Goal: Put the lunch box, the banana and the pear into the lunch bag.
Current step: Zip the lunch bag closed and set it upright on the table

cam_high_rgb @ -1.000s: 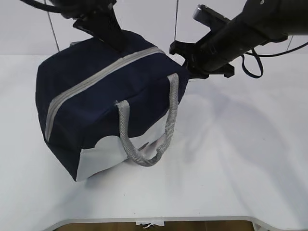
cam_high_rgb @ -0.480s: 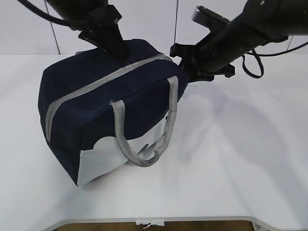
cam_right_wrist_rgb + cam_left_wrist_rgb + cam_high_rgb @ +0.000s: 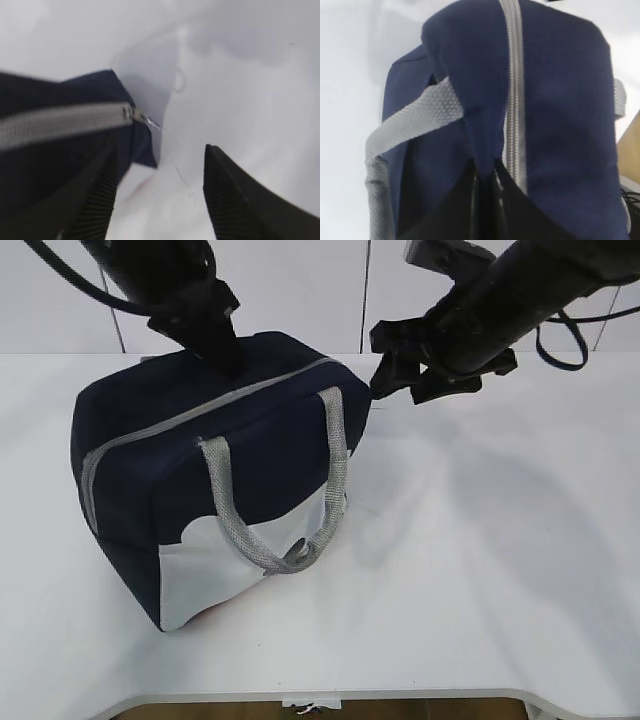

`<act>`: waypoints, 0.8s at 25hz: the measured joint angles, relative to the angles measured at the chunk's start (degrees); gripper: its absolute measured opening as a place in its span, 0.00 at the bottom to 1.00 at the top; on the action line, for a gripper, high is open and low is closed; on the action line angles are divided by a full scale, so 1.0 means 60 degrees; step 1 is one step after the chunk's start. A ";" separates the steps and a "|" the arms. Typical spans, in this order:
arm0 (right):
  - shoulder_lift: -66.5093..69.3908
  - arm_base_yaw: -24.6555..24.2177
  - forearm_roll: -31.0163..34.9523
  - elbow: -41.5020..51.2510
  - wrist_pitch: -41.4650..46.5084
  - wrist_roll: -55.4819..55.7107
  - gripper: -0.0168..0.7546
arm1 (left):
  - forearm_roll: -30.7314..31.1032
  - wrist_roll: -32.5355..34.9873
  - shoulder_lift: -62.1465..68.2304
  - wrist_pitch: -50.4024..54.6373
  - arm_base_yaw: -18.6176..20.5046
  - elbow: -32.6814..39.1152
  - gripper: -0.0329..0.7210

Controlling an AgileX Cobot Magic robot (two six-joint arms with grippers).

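right tool [image 3: 157, 192] released one lunch bag [image 3: 200, 480]

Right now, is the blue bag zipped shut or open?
Zipped shut. The grey zipper runs closed along the top of the lunch bag, and its slider sits at the end.

A robotics laboratory or test cell. A plain white desk [image 3: 480, 570] with a rounded front edge fills most of the exterior view; behind it stand bare white wall panels [image 3: 300, 290] divided by thin vertical seams. Two black robot arms, the left arm [image 3: 165, 280] and the right arm [image 3: 500, 300], reach in from the upper corners, trailing exposed black cables [image 3: 560, 345]. The only household article is a navy bag [image 3: 210, 480] set on the desk. No furniture, decoration or domestic fittings are visible, which fits a staged test bench.
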 joint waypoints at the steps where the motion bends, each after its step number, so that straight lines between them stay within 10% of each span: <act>1: -0.0110 0.0000 -0.0169 0.0000 0.0187 0.0031 0.58 | 0.0024 0.0000 0.0080 0.0000 0.0000 0.0000 0.04; 20: -0.0875 0.0000 -0.2588 -0.0453 0.4404 0.0273 0.58 | 0.1446 -0.1296 -0.0086 0.0000 0.0017 -0.0069 0.41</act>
